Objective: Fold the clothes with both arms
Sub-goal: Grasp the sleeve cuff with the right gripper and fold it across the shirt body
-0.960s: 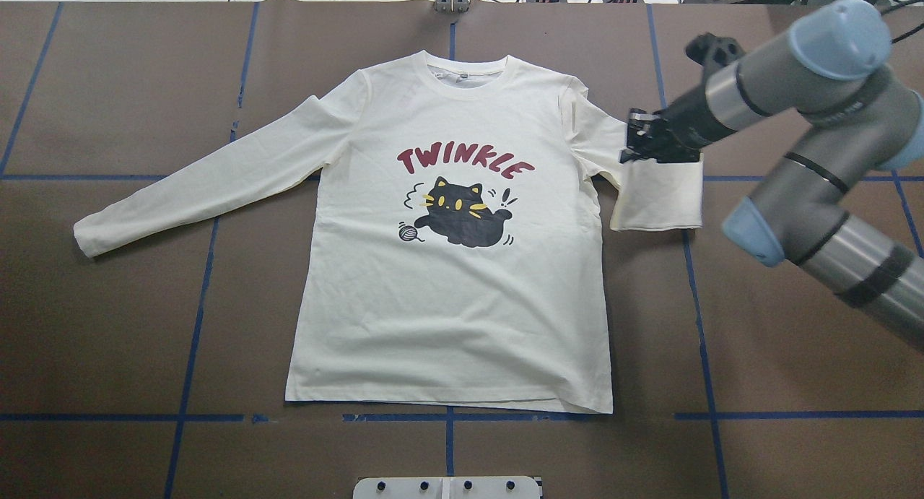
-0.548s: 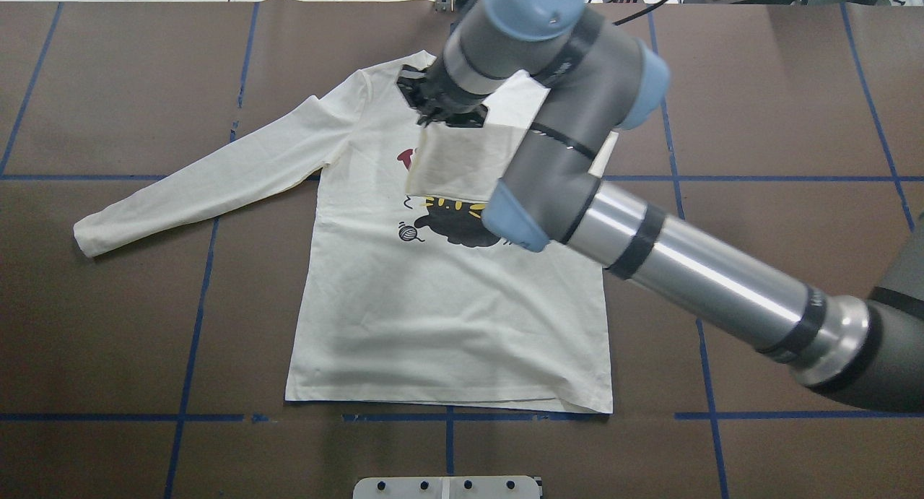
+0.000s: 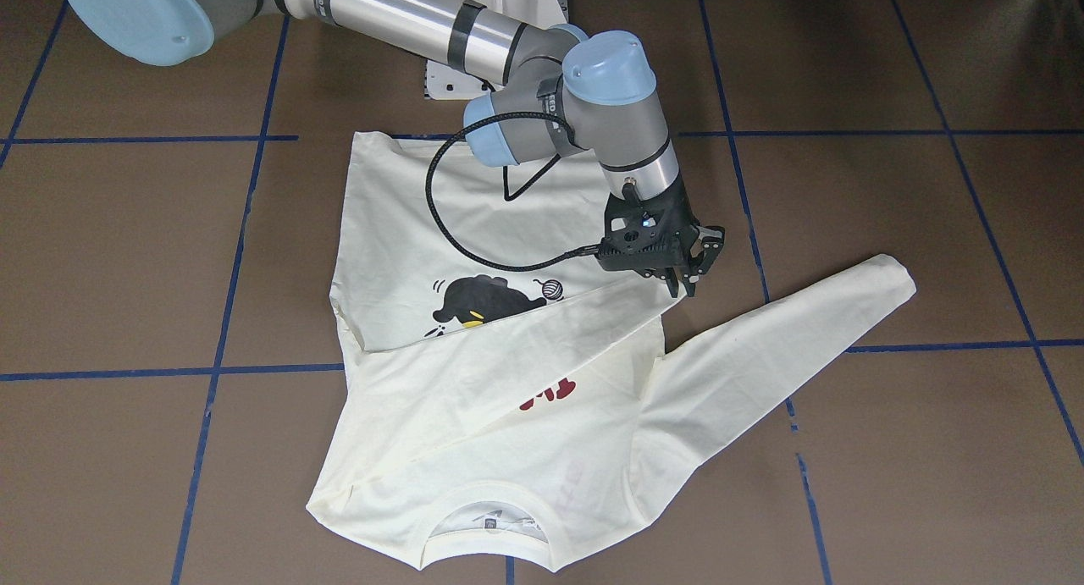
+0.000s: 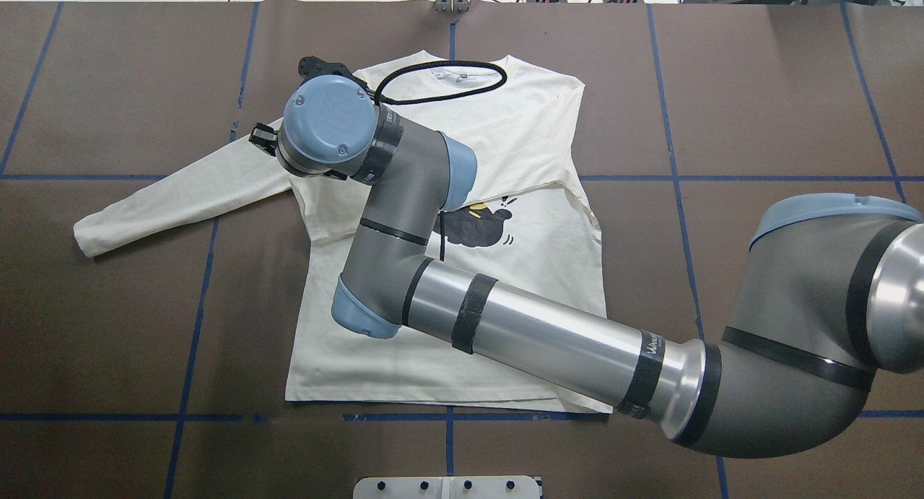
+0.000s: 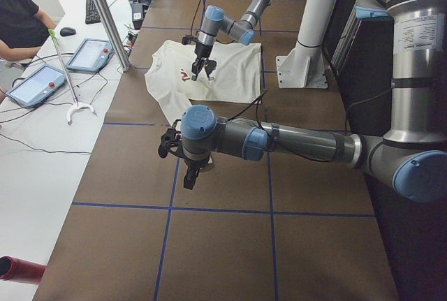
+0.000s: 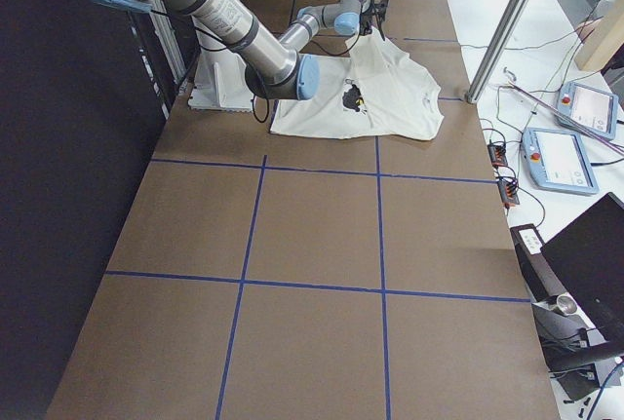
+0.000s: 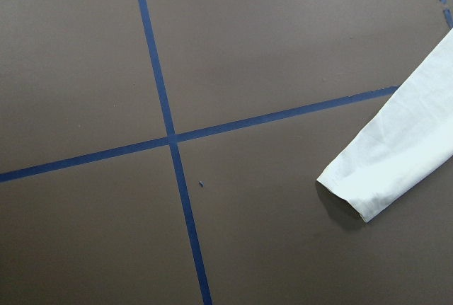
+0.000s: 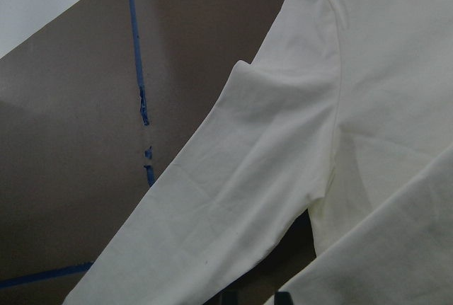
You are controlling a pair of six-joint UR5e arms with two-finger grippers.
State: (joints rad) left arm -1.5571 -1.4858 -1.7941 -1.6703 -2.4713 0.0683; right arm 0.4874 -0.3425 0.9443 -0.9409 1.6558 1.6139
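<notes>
**A:** Where's the garment?

**B:** The T-shirt (image 4: pixel 346 369) lies flat on the brown table (image 4: pixel 758 123), print side up and hem toward the robot. Its neckline (image 3: pixel 487 493) is at the far edge. The sleeve on the robot's right (image 3: pixel 525 348) is folded diagonally across the chest. It covers most of the dark red lettering (image 3: pixel 546 392) and the top of the cat print (image 3: pixel 478 301). The other sleeve (image 3: pixel 788 331) lies stretched out over the table toward the robot's left.

**A:** Right claw?

**B:** The right arm (image 4: pixel 548 340) reaches across the shirt body. The right gripper (image 3: pixel 688 280) points down at the cuff end of the folded sleeve, by the armpit of the outstretched one. The jaws stand apart, with the cuff end between them. I cannot tell whether the tips touch the fabric. A black cable (image 3: pixel 449 221) loops from the wrist over the shirt.

**A:** Left claw?

**B:** The left gripper (image 5: pixel 187 175) shows only in the side view, hanging over bare table, apart from the shirt. I cannot tell whether it is open or closed. The left arm (image 5: pixel 300 144) stretches low and level. Its wrist camera sees the outstretched sleeve's cuff and a crossing of blue tape lines (image 7: pixel 170 139).

**A:** Surroundings?

**B:** Tape lines grid the table. Two teach pendants (image 5: pixel 94 55) sit on the white bench beyond.
</notes>
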